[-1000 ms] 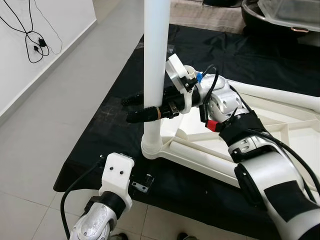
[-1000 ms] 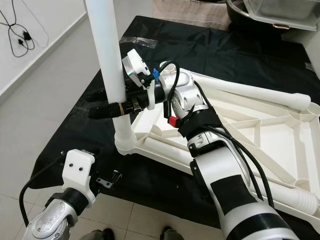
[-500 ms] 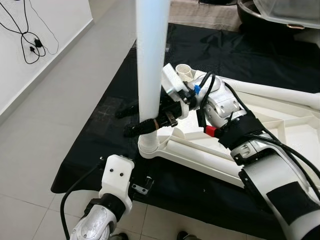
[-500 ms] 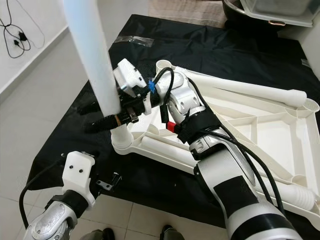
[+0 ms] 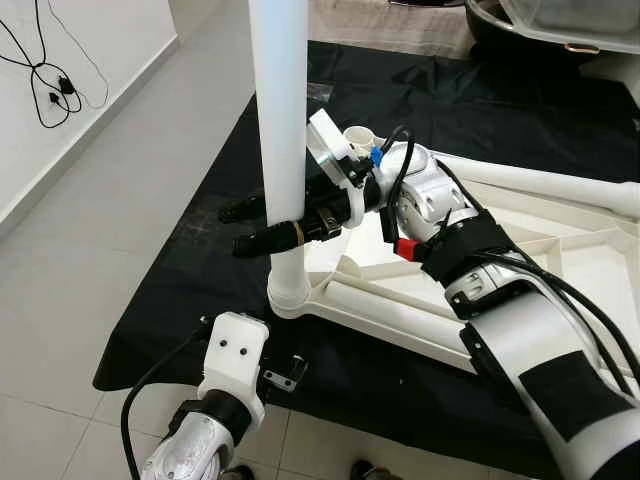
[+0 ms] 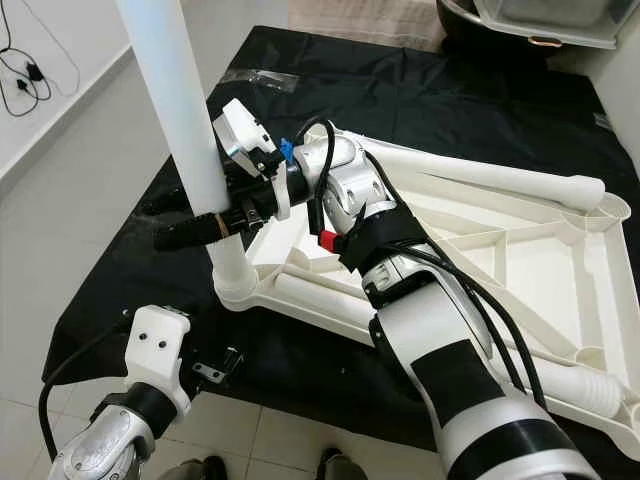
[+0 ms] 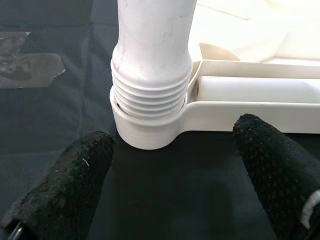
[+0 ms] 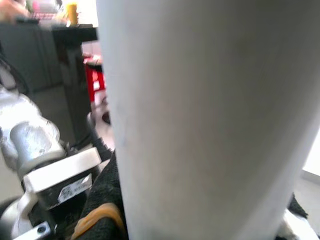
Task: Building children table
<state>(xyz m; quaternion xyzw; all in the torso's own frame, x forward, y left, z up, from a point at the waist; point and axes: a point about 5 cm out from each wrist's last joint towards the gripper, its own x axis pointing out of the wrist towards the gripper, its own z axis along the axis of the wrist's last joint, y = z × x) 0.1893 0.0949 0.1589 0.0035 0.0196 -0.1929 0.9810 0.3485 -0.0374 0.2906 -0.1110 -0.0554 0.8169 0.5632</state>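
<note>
Standing upright at the near corner of an overturned white plastic table top (image 5: 560, 270), a smooth round white leg (image 5: 280, 120) sits with its ridged, threaded lower end in a round corner socket (image 7: 150, 131). The table top lies ribbed underside up on a black cloth (image 5: 200, 240) spread over a table on a pale tiled floor (image 5: 90, 240); another white leg (image 6: 480, 178) lies flat along its far edge. The right pincer (image 5: 268, 222) reaches across from the right, its two long black fingers (image 5: 262, 240) closed on either side of the upright leg partway up, one finger wrapped by a thin yellowish band. In the right wrist view the leg is a broad, matt white column close to the lens. The left pincer (image 7: 175, 187) hangs low near the cloth in front of the socket, its two black pebbled fingertips (image 7: 75, 180) spread well apart, holding nothing and not touching the leg.
</note>
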